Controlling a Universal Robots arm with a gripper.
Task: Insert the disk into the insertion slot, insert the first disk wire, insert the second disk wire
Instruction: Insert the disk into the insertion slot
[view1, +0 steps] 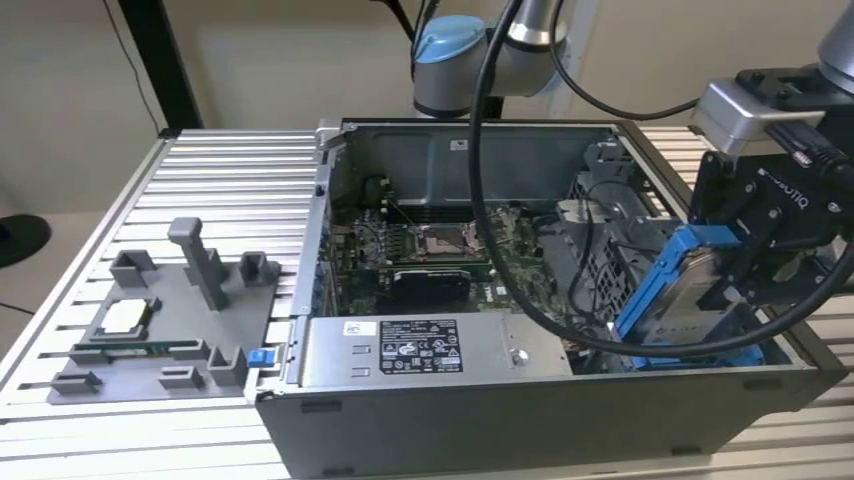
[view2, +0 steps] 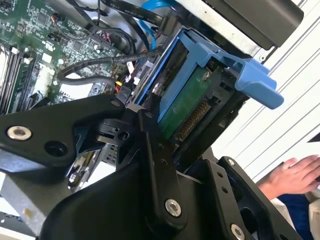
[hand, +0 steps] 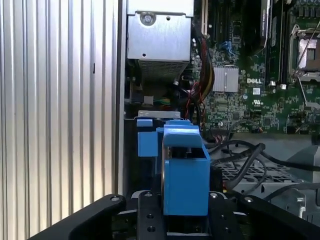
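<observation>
The disk (view1: 690, 290), silver metal in a bright blue carrier, hangs tilted on edge over the open computer case's corner at the exterior view's right. My gripper (view1: 731, 283) is shut on it from above. In both wrist views the black fingers (hand: 148, 212) clamp the carrier (hand: 185, 175) on its two sides, and the second wrist view shows the disk's green circuit board (view2: 187, 100) and connector. Under the disk lies the drive bay with a blue part (hand: 145, 141) in it. Loose black wires (hand: 242, 160) and a blue cable (view2: 150, 7) lie beside the bay.
A grey labelled power-supply box (view1: 420, 350) sits along the case's front wall, with the motherboard (view1: 427, 260) behind it. A grey fixture (view1: 160, 320) holding small parts stands on the ribbed metal table at the exterior view's left. A person's hand (view2: 295, 177) rests on the table beside the case.
</observation>
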